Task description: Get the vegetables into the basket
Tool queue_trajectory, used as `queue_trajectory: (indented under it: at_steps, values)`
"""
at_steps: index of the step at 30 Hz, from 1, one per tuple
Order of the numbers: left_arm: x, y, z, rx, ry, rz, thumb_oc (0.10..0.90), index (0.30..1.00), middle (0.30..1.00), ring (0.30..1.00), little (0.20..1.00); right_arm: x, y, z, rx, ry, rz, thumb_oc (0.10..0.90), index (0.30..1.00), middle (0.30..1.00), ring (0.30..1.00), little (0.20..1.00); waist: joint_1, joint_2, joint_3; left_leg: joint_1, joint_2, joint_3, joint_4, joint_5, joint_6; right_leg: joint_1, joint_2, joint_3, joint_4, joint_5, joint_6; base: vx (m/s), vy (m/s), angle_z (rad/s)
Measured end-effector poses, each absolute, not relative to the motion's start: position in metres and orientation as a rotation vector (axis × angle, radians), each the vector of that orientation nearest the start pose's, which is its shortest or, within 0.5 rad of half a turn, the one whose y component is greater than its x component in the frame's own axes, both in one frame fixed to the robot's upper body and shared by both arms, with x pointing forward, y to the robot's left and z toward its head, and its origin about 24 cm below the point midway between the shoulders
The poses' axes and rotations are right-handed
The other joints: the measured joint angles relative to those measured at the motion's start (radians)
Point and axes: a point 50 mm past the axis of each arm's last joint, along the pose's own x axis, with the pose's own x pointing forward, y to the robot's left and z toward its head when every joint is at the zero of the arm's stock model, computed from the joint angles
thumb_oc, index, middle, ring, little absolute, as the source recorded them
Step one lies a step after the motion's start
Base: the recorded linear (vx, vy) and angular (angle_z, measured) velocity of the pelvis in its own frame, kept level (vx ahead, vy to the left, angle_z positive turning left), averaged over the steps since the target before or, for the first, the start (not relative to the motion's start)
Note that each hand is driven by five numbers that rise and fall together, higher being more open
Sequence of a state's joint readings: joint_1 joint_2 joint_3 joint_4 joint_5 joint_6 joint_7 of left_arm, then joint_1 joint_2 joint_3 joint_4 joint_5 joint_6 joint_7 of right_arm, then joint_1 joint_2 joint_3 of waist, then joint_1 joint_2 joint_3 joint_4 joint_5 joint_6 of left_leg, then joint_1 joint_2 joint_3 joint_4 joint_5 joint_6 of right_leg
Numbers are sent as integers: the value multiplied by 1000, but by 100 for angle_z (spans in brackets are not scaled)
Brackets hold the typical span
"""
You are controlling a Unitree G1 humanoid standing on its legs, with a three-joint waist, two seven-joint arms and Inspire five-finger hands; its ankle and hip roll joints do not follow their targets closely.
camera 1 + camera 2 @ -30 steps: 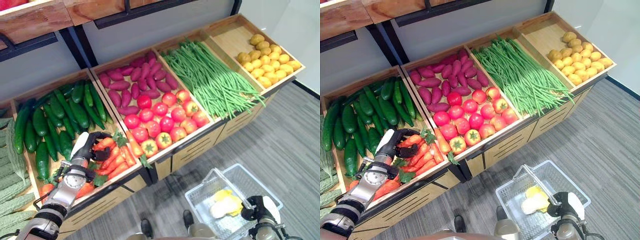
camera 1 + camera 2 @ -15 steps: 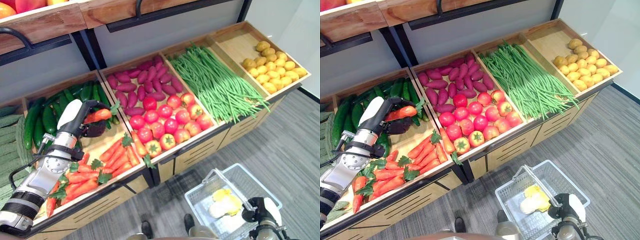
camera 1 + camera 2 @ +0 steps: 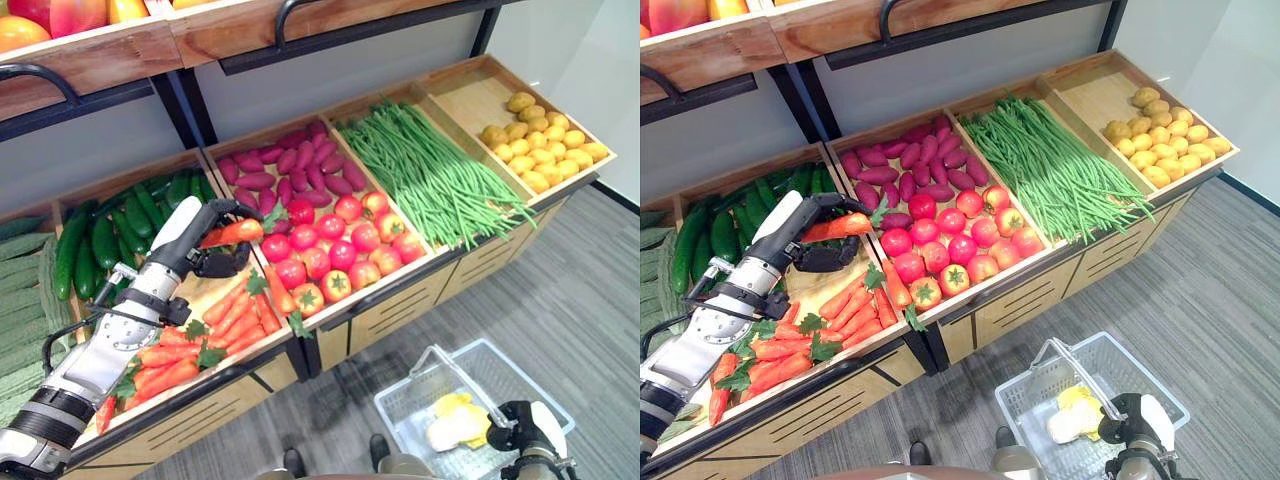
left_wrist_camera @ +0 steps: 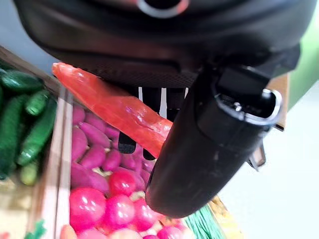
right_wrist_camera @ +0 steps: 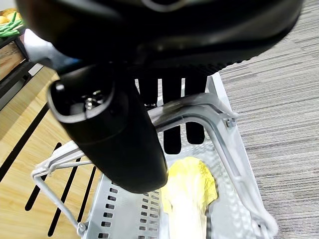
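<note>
My left hand [image 3: 215, 250] is shut on an orange carrot [image 3: 232, 232] with a green top, held above the carrot bin [image 3: 215, 295] near the tomatoes [image 3: 335, 255]. In the left wrist view the carrot [image 4: 112, 107] lies pinched between thumb and fingers. My right hand [image 3: 522, 430] is shut on the grey handle [image 5: 192, 107] of a light grey plastic basket [image 3: 540, 385] low over the floor at the lower right. A pale yellow cabbage [image 5: 187, 191] lies inside the basket.
The slanted wooden stand holds cucumbers [image 3: 110, 235], purple sweet potatoes [image 3: 275, 165], green beans [image 3: 440, 175] and yellow potatoes [image 3: 540, 150]. More carrots [image 3: 170, 355] lie in the bin. A fruit shelf [image 3: 60, 25] hangs above. Grey carpet [image 3: 560, 290] stretches to the right.
My left hand has lifted the carrot out of the carrot bin and carried it up and to the right, toward the tomatoes. The camera has shifted. The basket hand stays put.
</note>
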State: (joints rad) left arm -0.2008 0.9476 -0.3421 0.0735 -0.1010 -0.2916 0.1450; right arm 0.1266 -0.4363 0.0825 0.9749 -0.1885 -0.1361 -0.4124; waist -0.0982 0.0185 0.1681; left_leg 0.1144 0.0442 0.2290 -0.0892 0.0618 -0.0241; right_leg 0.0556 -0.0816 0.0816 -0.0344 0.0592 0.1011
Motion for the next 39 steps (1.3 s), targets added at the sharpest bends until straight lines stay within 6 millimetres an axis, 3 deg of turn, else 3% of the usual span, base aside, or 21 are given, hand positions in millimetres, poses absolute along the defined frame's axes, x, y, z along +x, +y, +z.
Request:
queue_trajectory:
  at_steps: [4,7,8,10,11,12,13,14,16,20,21,23,29,34,39]
  values:
    - [278,223,125,822,-318,-309,400,300,300,300,300,108,-313,-109,-786,837,-372,400,300,300,300,300,-35,-30,12,1,-32,40,0,-10,25,-66,-20,56,82,-26,26,-65,153,-32]
    - [283,219,137,830,-365,-312,400,300,300,300,300,109,-310,-109,-772,832,-383,400,300,300,300,300,-61,-62,23,-10,-57,114,1,-14,50,-108,-48,92,76,0,57,-194,148,-67]
    - [284,219,144,839,-384,-313,400,300,300,300,300,109,-309,-110,-768,835,-382,400,300,300,300,300,-53,-68,28,-17,-55,138,0,-15,55,-124,-52,73,61,34,59,-111,90,-61]
    - [283,220,150,854,-403,-320,400,300,300,300,300,109,-307,-111,-760,836,-389,400,300,300,300,300,-51,-76,30,-25,-63,171,0,-17,66,-130,-93,-22,37,44,62,-151,109,-55]
    - [283,220,150,853,-404,-319,400,300,300,300,300,105,-307,-112,-757,848,-395,400,300,300,300,300,-48,-77,30,-25,-60,189,-5,-17,72,-129,-122,-108,36,43,59,-168,73,-75]
    - [283,220,151,852,-405,-319,400,300,300,300,300,102,-310,-114,-754,870,-414,400,300,300,300,300,-21,-55,39,-25,-19,241,-4,-20,79,-158,-138,-235,150,18,62,-68,75,-86]
    - [283,221,152,857,-407,-318,400,300,300,300,300,101,-309,-115,-752,878,-404,400,300,300,300,300,-1,-50,40,-24,3,259,0,-17,74,-161,-140,-239,222,2,72,-54,54,-85]
    - [283,222,153,864,-407,-316,400,300,300,300,300,99,-306,-116,-746,883,-400,400,300,300,300,300,5,-51,39,-23,16,263,0,-17,63,-146,-144,-241,265,-22,79,-14,23,-40]
    - [282,224,154,881,-402,-315,400,300,300,300,300,97,-305,-118,-740,888,-399,400,300,300,300,300,2,-62,38,-16,15,256,1,-8,39,-106,-131,-226,217,-30,73,-55,-32,-23]
    - [280,222,161,885,-432,-322,400,300,300,300,300,112,-308,-111,-753,839,-402,400,300,300,300,300,-3,-53,37,-4,30,307,1,7,1,-69,-105,-212,96,-25,61,23,-101,-46]
    - [277,218,163,876,-452,-334,400,300,300,300,300,113,-308,-110,-753,833,-400,400,300,300,300,300,2,-52,36,22,45,343,1,2,-13,-50,-86,-189,53,-7,42,37,-206,-60]
    - [275,214,165,867,-471,-347,400,300,300,300,300,108,-308,-112,-755,847,-399,400,300,300,300,300,-8,-48,26,36,59,354,0,-3,-33,-38,-79,-182,39,-13,39,12,-177,-35]
    - [275,204,162,806,-497,-359,400,300,300,300,300,74,-316,-114,-781,924,-409,400,300,300,300,300,-50,-6,-23,38,81,359,1,3,-42,-38,-50,-167,21,-5,22,-2,-186,-11]
    - [277,195,154,722,-490,-360,400,300,300,300,300,71,-319,-113,-789,926,-411,400,300,300,300,300,-69,20,-36,41,104,351,15,9,-47,-33,-31,-158,23,-6,11,-19,-256,-10]
    - [277,182,142,670,-460,-414,400,300,300,300,300,67,-324,-111,-803,926,-430,400,300,300,300,300,-61,38,-32,22,147,285,101,30,-75,-24,-4,-165,41,-40,-26,-35,-164,-2]
